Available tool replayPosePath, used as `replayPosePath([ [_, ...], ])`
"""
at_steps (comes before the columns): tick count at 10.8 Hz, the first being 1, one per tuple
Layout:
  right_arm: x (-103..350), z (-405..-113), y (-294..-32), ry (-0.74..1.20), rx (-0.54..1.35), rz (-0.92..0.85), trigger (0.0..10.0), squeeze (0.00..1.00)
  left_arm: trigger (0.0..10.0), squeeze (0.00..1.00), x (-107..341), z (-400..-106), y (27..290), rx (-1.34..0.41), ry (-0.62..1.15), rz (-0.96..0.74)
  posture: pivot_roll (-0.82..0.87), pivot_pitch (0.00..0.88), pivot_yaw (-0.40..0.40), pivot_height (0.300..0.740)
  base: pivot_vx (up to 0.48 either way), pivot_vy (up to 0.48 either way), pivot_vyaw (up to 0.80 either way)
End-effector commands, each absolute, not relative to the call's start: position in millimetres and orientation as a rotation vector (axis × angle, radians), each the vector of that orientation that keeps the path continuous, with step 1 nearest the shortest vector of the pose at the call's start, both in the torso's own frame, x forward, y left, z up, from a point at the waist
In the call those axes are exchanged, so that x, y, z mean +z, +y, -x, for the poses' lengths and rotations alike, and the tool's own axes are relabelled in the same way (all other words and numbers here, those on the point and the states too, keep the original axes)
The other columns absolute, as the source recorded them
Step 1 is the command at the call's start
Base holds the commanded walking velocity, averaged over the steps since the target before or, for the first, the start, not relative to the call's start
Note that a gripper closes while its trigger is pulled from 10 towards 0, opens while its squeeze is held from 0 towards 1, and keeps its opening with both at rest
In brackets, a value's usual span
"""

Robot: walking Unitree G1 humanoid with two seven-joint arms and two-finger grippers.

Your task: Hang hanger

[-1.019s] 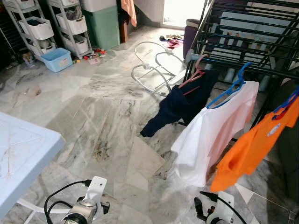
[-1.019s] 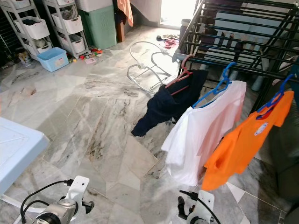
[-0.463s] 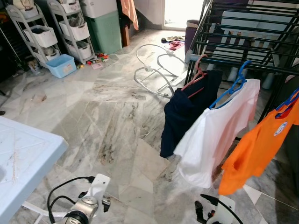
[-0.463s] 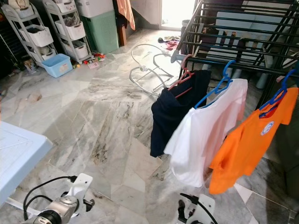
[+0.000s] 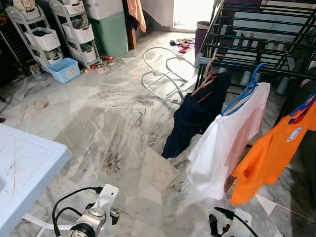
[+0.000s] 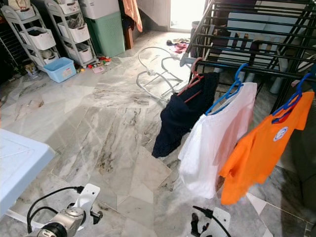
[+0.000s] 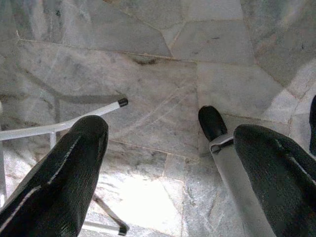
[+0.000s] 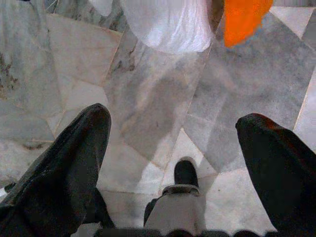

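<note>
Hanging on black rack [image 5: 256, 47]: 3 garments on hangers [image 5: 245, 92]. Below, left gripper [image 7: 168, 163] and right gripper [image 8: 173, 158], both spread, empty.

You're looking at a home's laundry and storage area: a grey marble floor [image 5: 113, 133], a black drying rack [image 5: 256, 34] hung with shirts on hangers [image 5: 247, 91], plastic drawer shelving [image 5: 74, 29], a green bin [image 5: 108, 29] and toys scattered near an open doorway [image 5: 190, 12].

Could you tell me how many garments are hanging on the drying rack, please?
3: a navy garment nearest the rack's end, a white shirt in the middle, an orange shirt beyond. Others may be out of frame.
</note>
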State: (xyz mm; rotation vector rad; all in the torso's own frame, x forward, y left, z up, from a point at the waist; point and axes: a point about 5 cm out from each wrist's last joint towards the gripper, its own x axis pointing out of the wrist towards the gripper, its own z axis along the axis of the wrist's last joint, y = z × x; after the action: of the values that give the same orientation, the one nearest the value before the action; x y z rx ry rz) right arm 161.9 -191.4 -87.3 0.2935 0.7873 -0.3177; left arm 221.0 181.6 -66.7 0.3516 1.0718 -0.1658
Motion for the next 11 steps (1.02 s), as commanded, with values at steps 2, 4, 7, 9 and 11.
replayPosePath([
  [2,-86,-166,-190,0.786,-0.306,-0.306,10.0,0.00,10.0,0.00,-65,-224,182,-0.170,1.066,-0.347,-0.05,0.000,0.020,0.740,0.000,0.000,0.00],
  [4,-87,-164,-189,0.802,-0.300,-0.304,10.0,0.00,10.0,0.00,-65,-224,181,-0.174,1.067,-0.353,-0.04,0.000,0.018,0.740,0.000,0.000,-0.28],
  [7,-89,-160,-189,0.816,-0.305,-0.305,10.0,0.00,10.0,0.00,-65,-224,182,-0.191,1.069,-0.392,-0.05,0.000,0.025,0.740,-0.356,0.000,-0.16],
  [9,-91,-156,-189,0.831,-0.309,-0.298,10.0,0.00,10.0,0.00,-64,-225,181,-0.202,1.067,-0.412,-0.06,0.000,0.022,0.740,-0.326,0.000,0.00],
  [11,-92,-154,-190,0.839,-0.310,-0.294,10.0,0.00,10.0,0.00,-64,-225,181,-0.214,1.063,-0.424,-0.06,0.000,0.021,0.740,-0.126,0.000,0.00],
])
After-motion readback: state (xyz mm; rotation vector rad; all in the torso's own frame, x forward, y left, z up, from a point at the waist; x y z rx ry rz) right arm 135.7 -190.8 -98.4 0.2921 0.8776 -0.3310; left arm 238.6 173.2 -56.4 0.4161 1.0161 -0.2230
